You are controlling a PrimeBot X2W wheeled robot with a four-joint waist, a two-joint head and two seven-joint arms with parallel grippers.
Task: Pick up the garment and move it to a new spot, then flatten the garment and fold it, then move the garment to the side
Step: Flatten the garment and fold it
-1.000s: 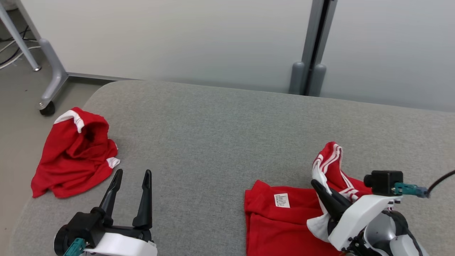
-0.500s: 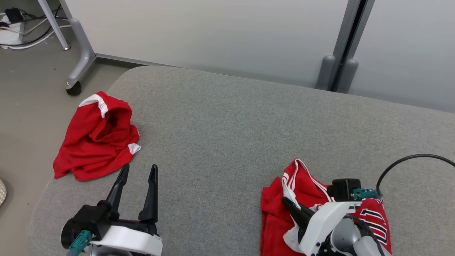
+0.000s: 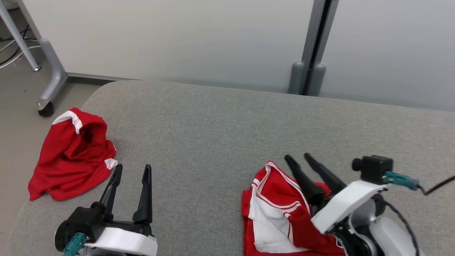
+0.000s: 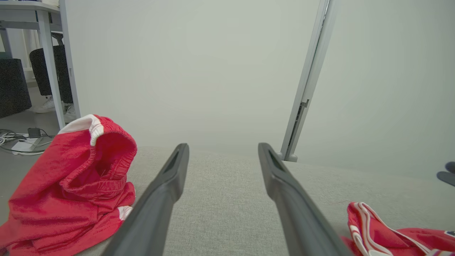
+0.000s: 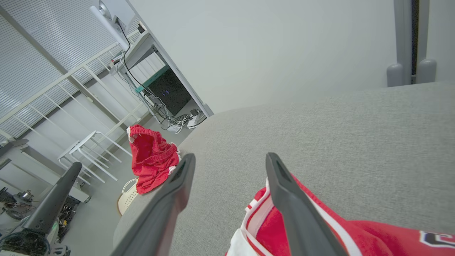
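let go since a second ago: crumpled red-and-white sports jersey, heaped at the front right of the grey fabric tabletop, partly under the right end effector, fingers now apart. left end effector spread too, empty. best pinched next at two opposite edges and drawn flat. pale perforated basket on floor, contents hidden.

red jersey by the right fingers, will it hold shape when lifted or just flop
Probably floppy: the red jersey lies crumpled in soft folds, so it would likely drape from one pinch. It looks thin, so probably light. Pushed across the grey fabric surface, it would likely bunch rather than slide.
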